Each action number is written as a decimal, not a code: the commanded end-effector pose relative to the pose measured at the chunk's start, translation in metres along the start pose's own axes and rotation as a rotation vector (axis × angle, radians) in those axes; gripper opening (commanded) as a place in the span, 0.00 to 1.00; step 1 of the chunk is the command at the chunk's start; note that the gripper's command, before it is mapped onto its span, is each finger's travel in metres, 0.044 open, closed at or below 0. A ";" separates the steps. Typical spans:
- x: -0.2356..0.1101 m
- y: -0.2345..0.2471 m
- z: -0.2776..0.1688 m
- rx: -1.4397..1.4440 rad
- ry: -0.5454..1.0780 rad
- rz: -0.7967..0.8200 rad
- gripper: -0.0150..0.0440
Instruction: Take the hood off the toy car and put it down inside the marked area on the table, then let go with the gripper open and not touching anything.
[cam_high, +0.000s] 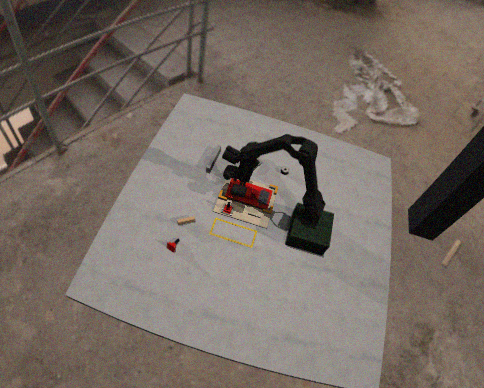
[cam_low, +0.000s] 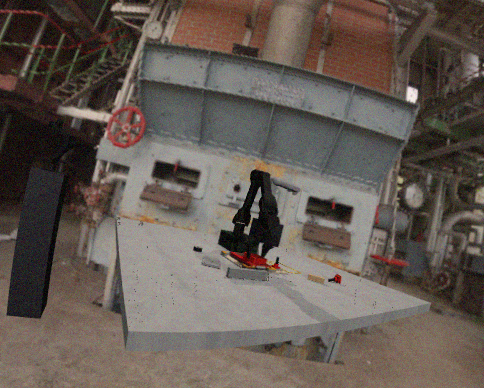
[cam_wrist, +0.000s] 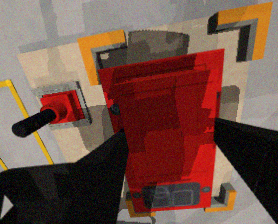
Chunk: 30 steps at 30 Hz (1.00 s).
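The red toy car sits on a beige base plate with orange corner marks. Its red hood fills the wrist view, still on the car. My gripper is down over the car, with one black finger against each long side of the hood. The marked area is a yellow outlined rectangle on the table just in front of the base plate.
A red peg with a black handle stands on the base plate beside the car. A wooden block, a small red piece and a grey bar lie on the table. The arm's green base stands right of the marked area.
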<state>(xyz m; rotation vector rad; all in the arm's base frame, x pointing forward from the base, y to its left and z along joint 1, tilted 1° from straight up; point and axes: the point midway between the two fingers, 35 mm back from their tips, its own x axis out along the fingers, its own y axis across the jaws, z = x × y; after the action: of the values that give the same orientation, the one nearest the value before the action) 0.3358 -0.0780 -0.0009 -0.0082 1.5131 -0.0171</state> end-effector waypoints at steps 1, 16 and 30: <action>0.000 0.000 0.000 0.000 0.000 0.000 0.75; -0.006 0.000 0.000 0.000 0.000 0.000 0.25; -0.016 0.000 0.001 0.000 0.000 0.000 0.25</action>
<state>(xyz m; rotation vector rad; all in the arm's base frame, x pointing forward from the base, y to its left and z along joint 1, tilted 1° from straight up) 0.3345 -0.0780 0.0117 -0.0087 1.5159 -0.0177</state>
